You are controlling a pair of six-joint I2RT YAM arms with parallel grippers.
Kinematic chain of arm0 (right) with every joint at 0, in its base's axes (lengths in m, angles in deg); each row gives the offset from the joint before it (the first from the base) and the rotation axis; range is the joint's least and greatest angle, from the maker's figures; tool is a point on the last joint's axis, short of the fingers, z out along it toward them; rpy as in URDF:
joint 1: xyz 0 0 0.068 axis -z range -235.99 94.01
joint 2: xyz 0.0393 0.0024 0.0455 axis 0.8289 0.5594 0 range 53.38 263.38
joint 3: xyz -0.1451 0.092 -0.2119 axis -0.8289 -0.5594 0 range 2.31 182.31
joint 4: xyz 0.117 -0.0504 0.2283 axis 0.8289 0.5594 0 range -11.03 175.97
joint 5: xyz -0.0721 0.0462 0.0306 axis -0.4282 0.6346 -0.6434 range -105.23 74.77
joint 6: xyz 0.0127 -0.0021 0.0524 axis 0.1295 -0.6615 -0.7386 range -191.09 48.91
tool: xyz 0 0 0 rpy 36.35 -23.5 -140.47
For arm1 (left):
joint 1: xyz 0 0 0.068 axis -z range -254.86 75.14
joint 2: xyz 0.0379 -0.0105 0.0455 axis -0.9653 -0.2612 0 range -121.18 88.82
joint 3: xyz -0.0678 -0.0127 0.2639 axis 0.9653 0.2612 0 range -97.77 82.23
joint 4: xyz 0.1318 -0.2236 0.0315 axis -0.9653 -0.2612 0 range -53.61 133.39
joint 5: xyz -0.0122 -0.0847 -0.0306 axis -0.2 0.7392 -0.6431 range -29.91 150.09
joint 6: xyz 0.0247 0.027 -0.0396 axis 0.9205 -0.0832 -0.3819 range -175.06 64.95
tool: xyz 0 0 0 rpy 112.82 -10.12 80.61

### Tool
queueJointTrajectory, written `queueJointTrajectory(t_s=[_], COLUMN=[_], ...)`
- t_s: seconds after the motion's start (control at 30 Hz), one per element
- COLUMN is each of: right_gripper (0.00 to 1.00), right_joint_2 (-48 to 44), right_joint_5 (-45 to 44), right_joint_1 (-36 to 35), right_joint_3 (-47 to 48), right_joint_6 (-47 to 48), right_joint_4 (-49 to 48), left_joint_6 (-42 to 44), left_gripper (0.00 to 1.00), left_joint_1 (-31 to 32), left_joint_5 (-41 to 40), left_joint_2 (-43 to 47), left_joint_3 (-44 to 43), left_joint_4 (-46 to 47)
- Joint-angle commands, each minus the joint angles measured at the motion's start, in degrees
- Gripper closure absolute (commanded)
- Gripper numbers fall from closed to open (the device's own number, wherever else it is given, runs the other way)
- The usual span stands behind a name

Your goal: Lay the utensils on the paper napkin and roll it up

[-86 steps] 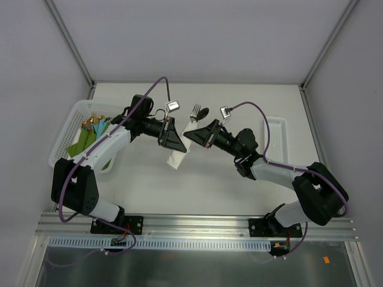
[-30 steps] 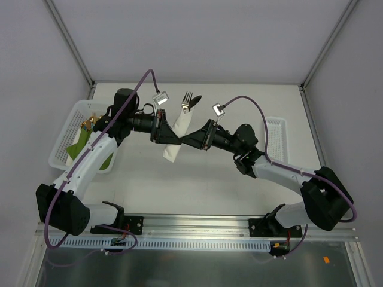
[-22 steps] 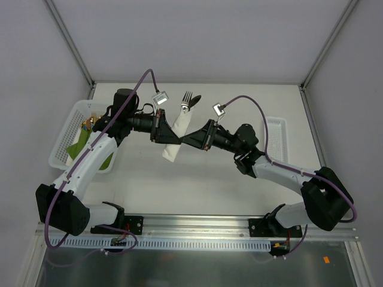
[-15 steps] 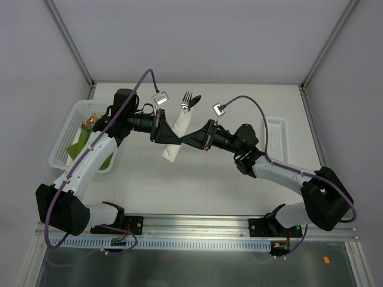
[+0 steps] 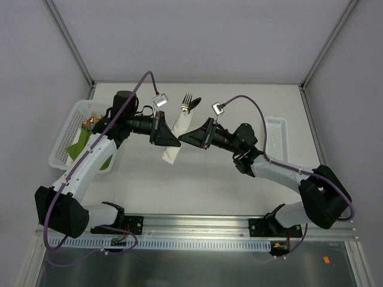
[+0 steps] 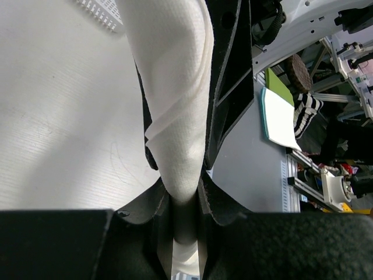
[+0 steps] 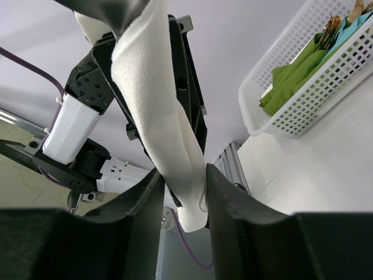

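The paper napkin (image 5: 178, 133) is rolled into a white tube and held off the table, slanting. The silver fork (image 5: 187, 98) and black spoon (image 5: 196, 102) stick out of its far end. My left gripper (image 5: 170, 141) is shut on the roll's lower part from the left; in the left wrist view the roll (image 6: 175, 87) is pinched tight in the gripper (image 6: 184, 195). My right gripper (image 5: 183, 138) grips the roll from the right; in the right wrist view the roll (image 7: 157, 105) fills the gap of the gripper (image 7: 183, 178).
A white basket (image 5: 67, 130) at the left holds green and teal cloths (image 5: 90, 139) with gold cutlery (image 5: 91, 122); it also shows in the right wrist view (image 7: 303, 76). A small white tray (image 5: 275, 139) lies at the right. Walls close the table's far and side edges.
Since 2.9 s ago both grippers have moved up with the roll. Over the last second the right gripper has shifted slightly left; the roll has stayed held.
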Motion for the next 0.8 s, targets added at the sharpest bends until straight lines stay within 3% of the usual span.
queueJointTrajectory(t_s=[0.0,0.27,0.4,0.57,0.77], right_gripper=[0.66,0.99,1.00,1.00,1.00], right_joint_2=[0.2,0.4,0.2,-1.4,-3.7], right_joint_5=[-1.1,0.5,1.3,2.0,2.1], right_joint_1=[0.2,-0.3,-0.4,-0.5,-1.0], right_joint_3=[2.3,2.7,3.1,3.2,3.8], right_joint_6=[-1.1,0.3,1.5,4.8,8.6], right_joint_4=[-4.8,-3.8,-3.6,1.2,6.5], left_joint_6=[1.3,-0.4,-1.0,-2.2,-3.7], left_gripper=[1.00,1.00,0.99,0.72,0.63], left_joint_1=[0.0,-0.1,0.0,-1.0,-4.8], left_joint_5=[3.1,1.6,0.4,-0.6,1.0], left_joint_2=[2.7,1.6,1.4,1.9,1.2], left_joint_3=[0.1,-1.0,-1.4,-1.6,-3.1], left_joint_4=[1.8,2.0,1.9,1.9,1.9])
